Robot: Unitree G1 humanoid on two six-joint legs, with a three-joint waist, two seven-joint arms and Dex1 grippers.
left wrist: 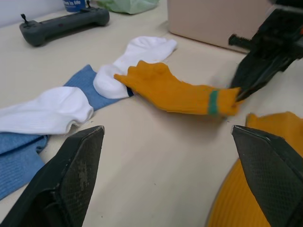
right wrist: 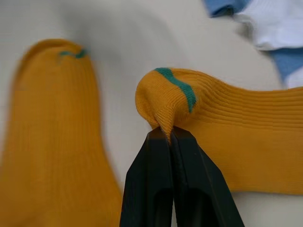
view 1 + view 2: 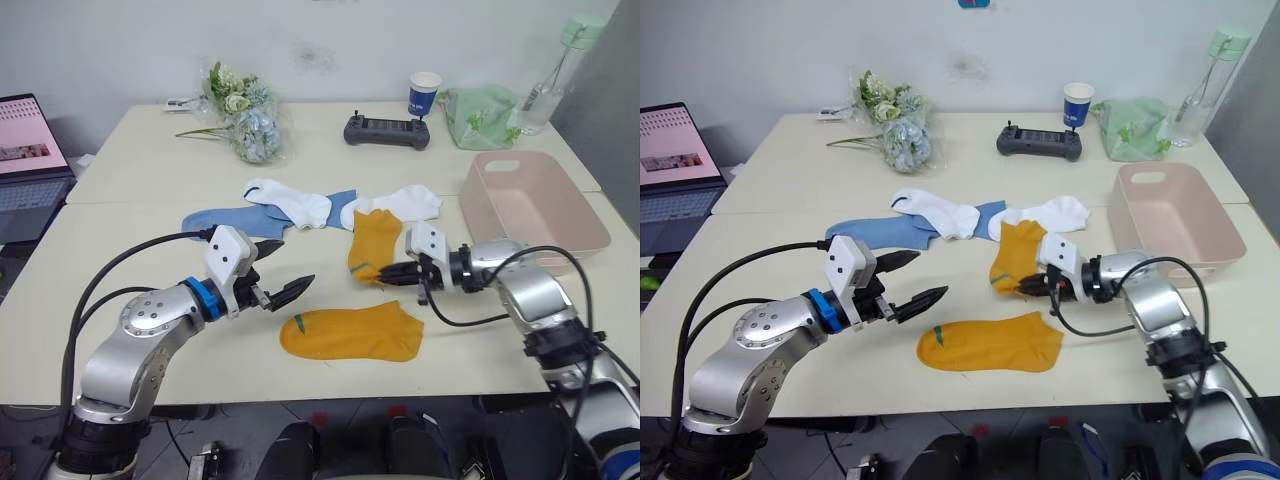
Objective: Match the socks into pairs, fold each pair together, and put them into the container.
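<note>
Mustard knit, soft and light: I expect both yellow socks to sag and drag, so the rounded toe is my hold. The flat yellow sock point(image 3: 351, 334) lies on the table point(image 3: 150, 190) near me, its mate point(image 3: 373, 246) just beyond. My left gripper point(image 3: 282, 270) hovers spread wide, empty; my right gripper point(image 2: 169, 137) is clenched on the mate's green-banded toe.

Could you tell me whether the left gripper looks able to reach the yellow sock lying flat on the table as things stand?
Probably yes. The left gripper hovers open just beside the flat yellow sock, with bare table between them. The right gripper is shut on the other yellow sock, off to the side.
</note>
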